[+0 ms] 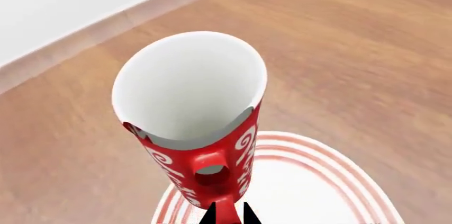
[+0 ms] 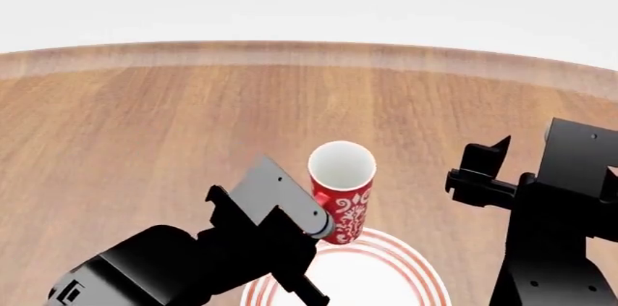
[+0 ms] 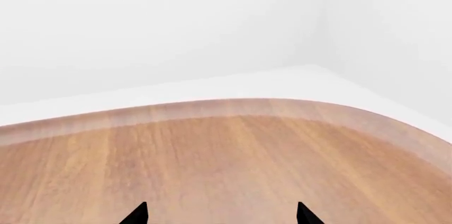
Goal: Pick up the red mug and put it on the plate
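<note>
1. Red mug (image 2: 342,187): count 1.
2. Plate (image 2: 415,270) with red rings: count 1.
3. Wooden table (image 2: 145,139): count 1.
4. Grippers: count 2, left gripper (image 1: 229,214), right gripper (image 3: 220,214).

Bright, even, shadowless simulator light fills all three views, with no glare on the wooden table (image 2: 145,125), soft edges in the wrist views, pale washed-out walls toward twelve o'clock, and only slight wide-angle stretching of the red mug (image 1: 198,123) up close.
</note>
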Available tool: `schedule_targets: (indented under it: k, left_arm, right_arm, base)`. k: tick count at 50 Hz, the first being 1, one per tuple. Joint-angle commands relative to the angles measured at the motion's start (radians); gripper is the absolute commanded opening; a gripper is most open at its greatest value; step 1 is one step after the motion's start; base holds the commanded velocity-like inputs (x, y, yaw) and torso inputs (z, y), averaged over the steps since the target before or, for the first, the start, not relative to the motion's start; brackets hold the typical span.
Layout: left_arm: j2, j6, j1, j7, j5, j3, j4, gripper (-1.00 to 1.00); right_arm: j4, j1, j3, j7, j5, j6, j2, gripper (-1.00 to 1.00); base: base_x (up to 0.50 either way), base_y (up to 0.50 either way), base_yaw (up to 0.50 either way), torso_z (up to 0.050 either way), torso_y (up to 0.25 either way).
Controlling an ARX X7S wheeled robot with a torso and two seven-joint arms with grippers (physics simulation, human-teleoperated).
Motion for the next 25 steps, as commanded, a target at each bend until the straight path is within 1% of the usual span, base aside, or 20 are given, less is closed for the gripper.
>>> schedule_targets:
  k: [1, 8, 14, 16, 18, 23, 25]
  left_arm:
    - [0.011, 0.045, -0.021, -0.015, -0.084, 0.096, -0.033, -1.0]
    - [0.013, 0.092, -0.051, -0.036, -0.162, 0.184, -0.083, -1.0]
    - [0.014, 0.139, -0.098, -0.069, -0.265, 0.274, -0.138, -1.0]
    - [0.016, 0.178, -0.126, -0.091, -0.328, 0.335, -0.184, -1.0]
    - [0.016, 0.227, -0.158, -0.117, -0.409, 0.419, -0.235, -1.0]
    - [0.017, 0.388, -0.244, -0.18, -0.696, 0.711, -0.362, -1.0]
    - [0.017, 0.43, -0.264, -0.194, -0.777, 0.801, -0.383, -1.0]
  right_arm:
    - [-0.001, -0.003, 0.0, 0.003, 0.006, 0.001, 0.002, 1.0]
    - [-0.003, -0.008, 0.0, 0.003, 0.007, -0.002, 0.007, 1.0]
    - [0.005, -0.011, 0.004, 0.003, 0.009, -0.011, 0.009, 1.0]
    - [0.007, -0.013, 0.005, 0.002, 0.011, -0.013, 0.01, 1.0]
    - [-0.002, -0.012, 0.008, 0.004, 0.014, -0.003, 0.012, 1.0]
    - [0.007, -0.016, 0.009, 0.003, 0.015, -0.014, 0.013, 1.0]
    - [0.014, -0.021, 0.008, 0.001, 0.014, -0.024, 0.012, 1.0]
  base:
    - [0.0, 0.0, 0.0, 0.0, 0.0]
    - [0.0, 0.0, 0.0, 0.0, 0.0]
    - [0.0, 0.0, 0.0, 0.0, 0.0]
    - [0.0, 0.0, 0.0, 0.0, 0.005]
    - [0.0, 0.0, 0.0, 0.0, 0.0]
    - [0.0, 0.0, 0.0, 0.0, 0.0]
    - [0.0, 0.0, 0.0, 0.0, 0.0]
